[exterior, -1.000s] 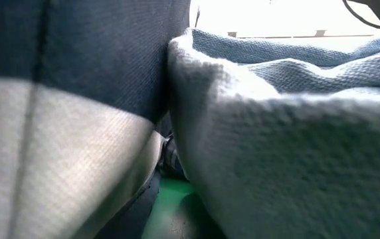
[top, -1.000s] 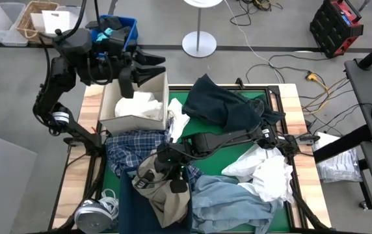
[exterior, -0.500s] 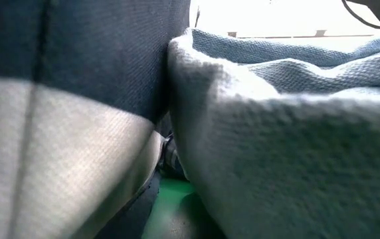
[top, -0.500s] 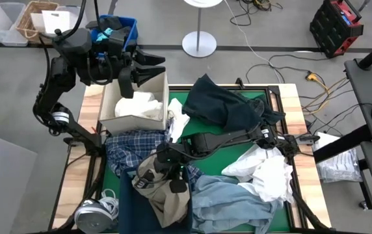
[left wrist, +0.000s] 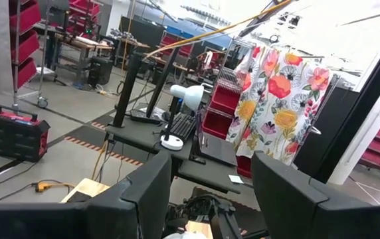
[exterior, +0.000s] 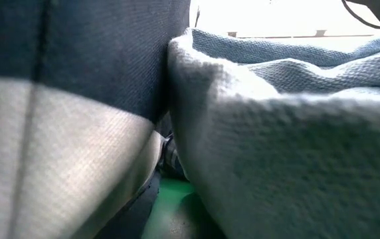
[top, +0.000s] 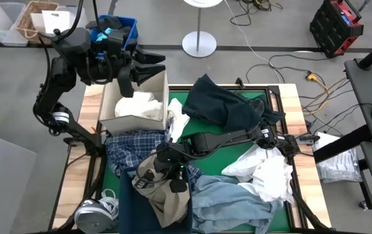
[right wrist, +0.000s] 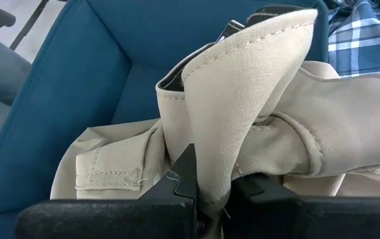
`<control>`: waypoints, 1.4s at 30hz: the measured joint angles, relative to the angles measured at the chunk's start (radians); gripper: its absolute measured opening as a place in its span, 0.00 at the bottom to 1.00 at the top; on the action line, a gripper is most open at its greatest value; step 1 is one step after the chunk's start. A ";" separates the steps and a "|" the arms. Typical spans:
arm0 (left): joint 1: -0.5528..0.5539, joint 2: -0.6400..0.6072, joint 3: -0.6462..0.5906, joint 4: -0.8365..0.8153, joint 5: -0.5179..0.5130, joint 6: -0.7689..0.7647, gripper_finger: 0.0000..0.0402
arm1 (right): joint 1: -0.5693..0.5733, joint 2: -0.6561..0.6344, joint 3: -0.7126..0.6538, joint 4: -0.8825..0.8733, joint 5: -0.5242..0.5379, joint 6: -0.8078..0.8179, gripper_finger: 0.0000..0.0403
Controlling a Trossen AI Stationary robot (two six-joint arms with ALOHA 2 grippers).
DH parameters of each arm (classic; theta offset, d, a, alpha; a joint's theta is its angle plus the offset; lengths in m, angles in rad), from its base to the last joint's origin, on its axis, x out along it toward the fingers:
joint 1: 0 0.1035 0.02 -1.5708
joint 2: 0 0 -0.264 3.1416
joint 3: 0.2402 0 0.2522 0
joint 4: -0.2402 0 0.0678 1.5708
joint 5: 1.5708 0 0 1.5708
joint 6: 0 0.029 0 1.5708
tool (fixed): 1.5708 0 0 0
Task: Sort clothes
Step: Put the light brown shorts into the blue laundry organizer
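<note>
Gripping: right gripper [right wrist: 206,192], jaws pinched on a fold of the soft tan trousers [right wrist: 256,99], over the table's near-left part.
Just beside: blue-white plaid shirt [top: 129,145]; dark blue fabric bin with the trousers in it.
Near: light blue denim [top: 228,198], crumpled white shirts [top: 267,170], dark navy garment [top: 222,104] on the green table mat [top: 179,104].
Left gripper [top: 148,65]: fingers spread, raised above the cardboard box [top: 111,97] holding white cloth.
Blocking: denim fills the right part of the low view.
</note>
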 joint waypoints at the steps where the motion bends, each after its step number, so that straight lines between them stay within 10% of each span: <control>1: 0.000 0.000 0.000 0.001 0.000 0.000 0.47 | 0.000 0.000 0.000 0.000 0.000 0.000 0.06; 42: 0.000 0.073 0.000 -0.005 0.000 -0.045 0.47 | -0.004 -0.002 0.000 -0.017 -0.009 0.003 0.06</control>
